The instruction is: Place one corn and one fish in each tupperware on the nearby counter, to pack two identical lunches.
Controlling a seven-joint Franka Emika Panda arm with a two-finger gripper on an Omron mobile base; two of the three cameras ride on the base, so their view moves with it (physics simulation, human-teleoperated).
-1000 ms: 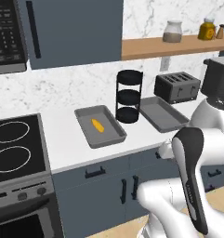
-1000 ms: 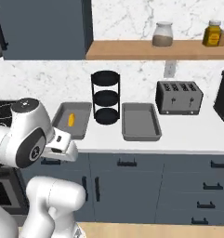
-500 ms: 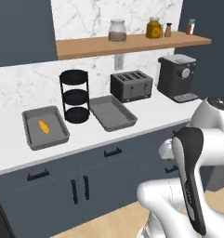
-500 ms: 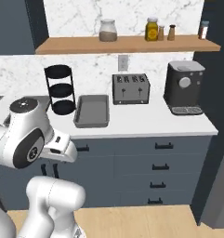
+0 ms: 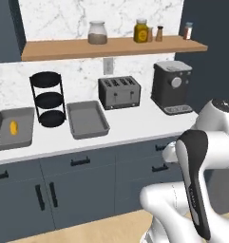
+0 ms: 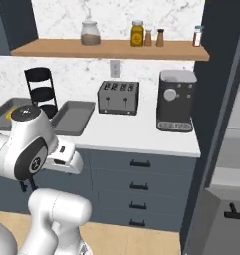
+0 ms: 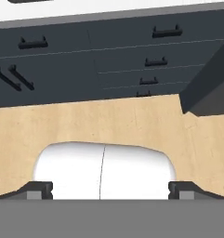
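One corn [image 5: 13,127] lies in the left tupperware [image 5: 2,137] on the counter [image 5: 139,124]. Right of the black rack, the second tupperware [image 5: 87,119] holds nothing. In the right base view this second tupperware [image 6: 74,118] shows beside my arm, which covers part of the left one. The fish are out of view. My gripper [image 7: 111,189] is open, its fingertips [image 7: 39,189] far apart with nothing between them, and it faces the wooden floor and the dark drawers below the counter.
A black three-tier rack [image 5: 48,99] stands between the trays. A toaster [image 5: 119,92] and a coffee machine [image 5: 172,88] stand further right. Jars sit on the wooden shelf [image 5: 111,46]. A tall dark cabinet [image 6: 221,114] closes the counter's right end.
The whole picture has shifted: the base has moved right along the counter. The stove and microwave have left the views, and the coffee machine has come in. The gripper stays open.
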